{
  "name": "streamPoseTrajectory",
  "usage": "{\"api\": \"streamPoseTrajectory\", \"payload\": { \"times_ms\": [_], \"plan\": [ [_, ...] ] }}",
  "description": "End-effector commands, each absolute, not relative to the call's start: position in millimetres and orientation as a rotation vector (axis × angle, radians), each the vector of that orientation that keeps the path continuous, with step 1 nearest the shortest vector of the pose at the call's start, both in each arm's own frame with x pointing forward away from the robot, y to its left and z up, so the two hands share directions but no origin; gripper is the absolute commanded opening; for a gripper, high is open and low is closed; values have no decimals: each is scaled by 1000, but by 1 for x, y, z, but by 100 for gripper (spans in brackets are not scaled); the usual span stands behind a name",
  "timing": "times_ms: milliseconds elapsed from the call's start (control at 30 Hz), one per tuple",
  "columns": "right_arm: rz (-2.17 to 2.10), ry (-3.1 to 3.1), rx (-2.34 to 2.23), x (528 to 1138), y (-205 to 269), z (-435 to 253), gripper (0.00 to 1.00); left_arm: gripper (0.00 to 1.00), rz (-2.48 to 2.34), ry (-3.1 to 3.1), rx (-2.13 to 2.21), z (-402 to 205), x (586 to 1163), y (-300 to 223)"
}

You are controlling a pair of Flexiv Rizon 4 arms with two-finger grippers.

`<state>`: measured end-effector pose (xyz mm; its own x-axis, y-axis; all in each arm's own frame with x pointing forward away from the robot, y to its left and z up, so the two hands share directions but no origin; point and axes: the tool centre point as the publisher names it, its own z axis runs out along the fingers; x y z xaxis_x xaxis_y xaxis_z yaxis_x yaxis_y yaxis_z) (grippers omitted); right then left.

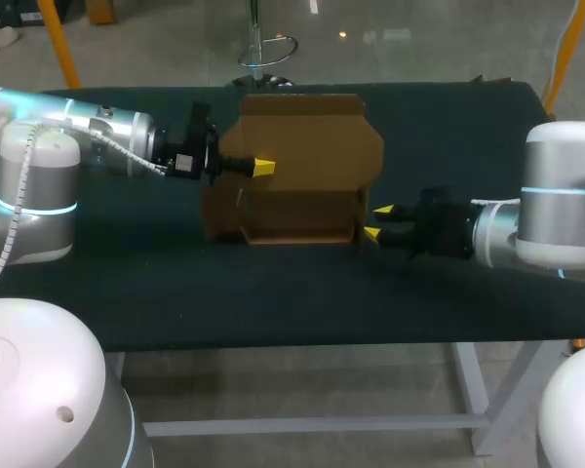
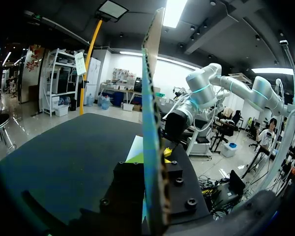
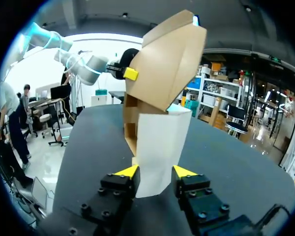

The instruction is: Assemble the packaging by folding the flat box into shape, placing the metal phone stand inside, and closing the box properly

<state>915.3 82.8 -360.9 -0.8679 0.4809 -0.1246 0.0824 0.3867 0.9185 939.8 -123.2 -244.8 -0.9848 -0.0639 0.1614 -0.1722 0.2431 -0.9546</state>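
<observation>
A dark desk (image 1: 273,292) is spread beneath both arms. Toward its far side a brown cardboard box (image 1: 302,146) is seen, partly folded into shape, with its panels raised off the surface. The left hand (image 1: 263,168) is closed on a panel at the box's left side, which is pinched edge-on between its fingers. The right hand (image 1: 376,221) is set at the box's right end, where a pale flap (image 3: 160,147) stands between its parted yellow tips, not clasped.
</observation>
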Motion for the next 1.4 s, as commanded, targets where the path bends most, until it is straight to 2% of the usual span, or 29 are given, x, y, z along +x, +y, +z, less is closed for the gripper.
{"api": "streamPoseTrajectory", "payload": {
  "times_ms": [33,467,967,1400],
  "plan": [
    [1469,2289,488,917,93,-363,46,0,1861,-2407,228,-249,940,-121],
    [1464,2278,498,903,98,-361,46,0,1861,-2407,228,-249,940,-121],
    [1514,2284,449,889,57,-352,47,0,1861,-2407,228,-249,940,-121],
    [1626,2361,252,907,26,-348,47,0,1861,-2407,228,-249,940,-121]
  ]
}}
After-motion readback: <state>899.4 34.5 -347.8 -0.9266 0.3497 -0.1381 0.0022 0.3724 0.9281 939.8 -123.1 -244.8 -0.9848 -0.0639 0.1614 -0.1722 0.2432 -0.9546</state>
